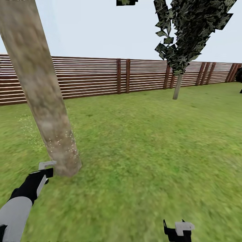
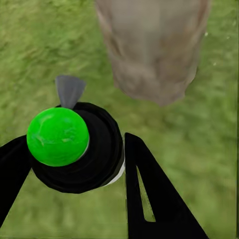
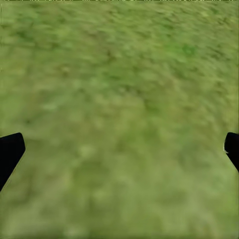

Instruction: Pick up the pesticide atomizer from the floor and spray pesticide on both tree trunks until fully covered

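Lower left of the head view: the left tool [image 1: 43,174], on a black and white arm, pinches the pesticide atomizer [image 2: 74,147], a black bottle with a round green cap and a grey nozzle. In the left wrist view the two black fingers [image 2: 154,199] stand on either side of the bottle's body, and the nozzle points toward the base of the near tree trunk [image 1: 43,101], which lies just beyond it. Of the two arms the left is by far the nearer to this trunk.

The trunk is a thick, mottled grey-brown column whose long axis runs from the lower left up to the upper left corner of the frame. Pale specks show on its lower part and over the grass [image 1: 141,151] to its left, probably spray. Judged from this, the coming move is to carry the nozzle up along the trunk; nothing stands between them.

Bottom right: the right tool [image 1: 177,232] hangs over bare grass, its fingertips spread wide apart and holding nothing.

Farther off, upper right: a second, thinner tree [image 1: 177,85] with dark angular leaves stands before the brown slatted fence [image 1: 101,77], well apart from both arms.
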Controlling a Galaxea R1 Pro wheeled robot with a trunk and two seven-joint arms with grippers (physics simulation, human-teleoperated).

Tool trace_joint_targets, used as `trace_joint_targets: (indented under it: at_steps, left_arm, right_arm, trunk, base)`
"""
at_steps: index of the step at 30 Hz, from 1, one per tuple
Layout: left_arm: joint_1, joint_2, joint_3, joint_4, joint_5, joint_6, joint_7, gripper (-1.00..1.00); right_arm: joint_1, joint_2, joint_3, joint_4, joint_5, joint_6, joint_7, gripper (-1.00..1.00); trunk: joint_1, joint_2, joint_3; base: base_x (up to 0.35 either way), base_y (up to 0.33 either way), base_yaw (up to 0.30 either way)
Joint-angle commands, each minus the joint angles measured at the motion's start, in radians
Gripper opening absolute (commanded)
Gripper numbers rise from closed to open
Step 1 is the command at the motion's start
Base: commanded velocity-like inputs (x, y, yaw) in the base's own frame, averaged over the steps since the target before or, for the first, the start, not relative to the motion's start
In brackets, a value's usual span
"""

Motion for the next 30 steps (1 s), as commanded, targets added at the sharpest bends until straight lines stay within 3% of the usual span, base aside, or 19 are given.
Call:
trace_joint_targets:
  at_steps: [1,5,8,9,12,13,19,25,27,30]
  left_arm:
    - [-0.004,-0.013,0.002,-0.009,-0.002,0.003,0.019,-1.0]
    - [-0.007,-0.057,0.003,-0.048,0.007,0.007,0.148,-1.0]
    - [0.0,-0.033,0.007,-0.05,0.007,0.003,0.153,-1.0]
    - [0.002,-0.036,0.001,-0.05,0.006,0.0,0.156,-1.0]
    - [0.003,-0.104,-0.03,-0.054,0.0,0.0,0.169,-1.0]
    - [0.001,-0.114,-0.037,-0.054,0.0,0.002,0.171,-1.0]
    - [-0.005,-0.112,-0.039,-0.054,-0.001,0.004,0.172,-1.0]
    - [-0.004,-0.123,-0.043,-0.052,-0.001,0.011,0.174,-1.0]
    - [-0.001,-0.137,-0.042,-0.046,0.002,0.01,0.176,-1.0]
    - [0.004,-0.188,-0.042,-0.04,-0.003,0.007,0.188,-1.0]
  right_arm:
    - [0.0,0.0,0.0,0.0,0.0,0.0,0.0,1.0]
    - [0.0,0.0,0.0,0.0,0.0,0.0,0.0,1.0]
    - [0.0,-0.002,-0.001,0.0,0.0,0.0,0.001,1.0]
    - [0.0,-0.002,-0.001,0.0,0.0,0.0,0.001,1.0]
    - [0.0,-0.002,0.0,0.0,0.0,0.0,0.001,1.0]
    - [0.0,-0.002,0.0,0.0,0.0,0.0,0.001,1.0]
    - [0.0,-0.002,0.0,0.0,0.0,0.0,0.001,1.0]
    - [0.0,-0.001,0.0,0.0,0.0,0.0,0.002,1.0]
    - [0.0,-0.001,0.0,0.0,0.0,0.0,0.002,1.0]
    - [0.0,-0.001,0.0,0.0,0.001,0.0,0.002,1.0]
  trunk:
    - [0.0,0.0,0.0]
    - [0.0,0.0,0.0]
    - [0.0,0.0,0.0]
    - [0.0,0.0,0.0]
    - [0.0,0.0,0.0]
    - [0.0,0.0,0.0]
    - [0.0,0.0,0.0]
    - [0.0,0.0,0.0]
    - [0.0,0.0,0.0]
    - [0.0,0.0,0.0]
  base:
    - [0.0,0.0,0.24]
    - [0.0,0.0,0.215]
    - [0.0,0.0,0.02]
    - [0.0,0.0,0.002]
    - [0.0,-0.132,0.0]
    - [0.0,-0.247,0.0]
    - [0.015,-0.264,0.151]
    - [0.271,-0.115,0.147]
    - [0.128,-0.005,0.004]
    - [0.018,-0.001,0.001]
